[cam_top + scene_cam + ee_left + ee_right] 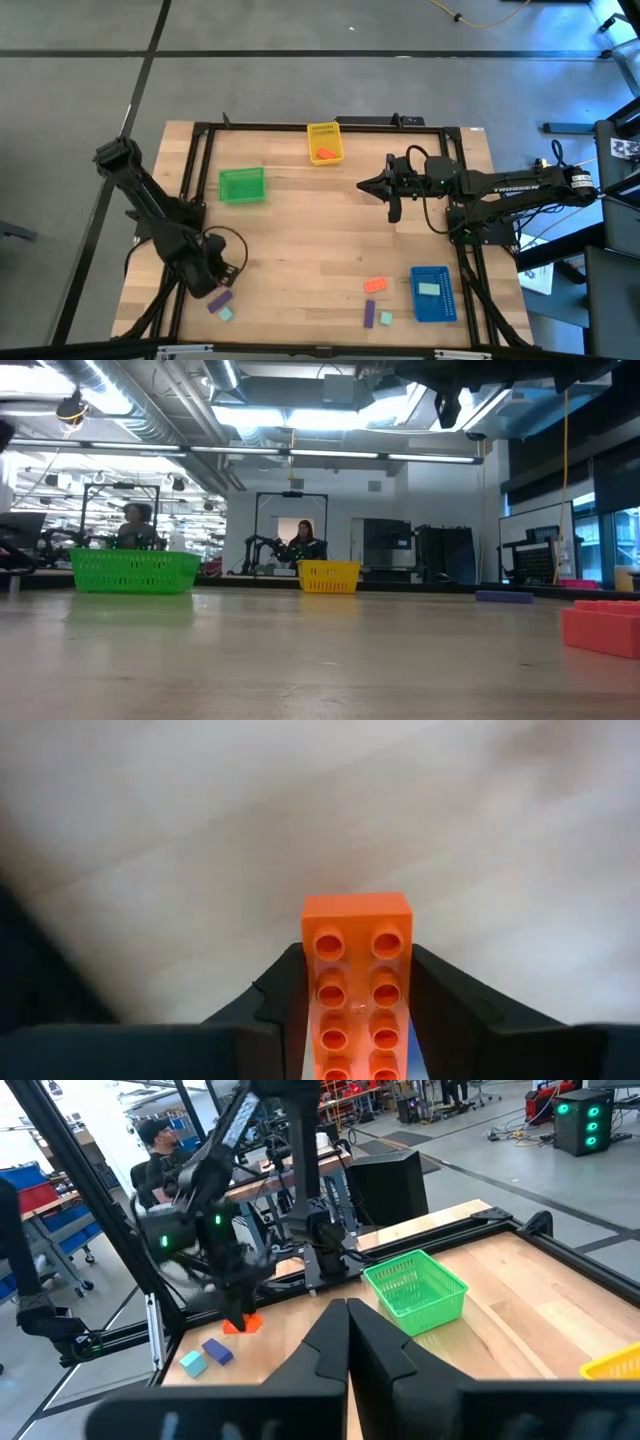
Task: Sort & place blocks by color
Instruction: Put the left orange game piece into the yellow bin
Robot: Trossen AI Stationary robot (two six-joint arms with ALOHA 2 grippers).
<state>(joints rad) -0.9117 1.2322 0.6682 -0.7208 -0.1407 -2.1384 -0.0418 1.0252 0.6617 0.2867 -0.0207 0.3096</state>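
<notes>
My left gripper (213,278) is near the table's near-left corner, shut on an orange-red brick (356,975). A purple block (220,299) and a mint block (226,314) lie just beside it on the table. My right gripper (347,1325) hovers shut and empty over the far-right middle of the table (374,187). Another orange-red block (376,286), a purple one (369,314) and a mint one (386,318) lie near the blue tray (444,308), which holds a mint block (429,289). One orange-red block lies in the yellow tray (323,130). My left gripper pinches the orange-red brick by its two long sides (308,990), one finger on each, fingers pointing down across the brick's length. The studded face is turned toward the wrist camera, and the brick's free end (356,907) sticks out beside the fingers. In the right wrist view the brick (242,1324) sits below the gripper.
The green tray (242,186) stands at the far left and the yellow tray at the far middle. A black frame (300,126) runs around the table's edges. Bare wood lies in the middle of the table. People (303,543) sit in the room behind.
</notes>
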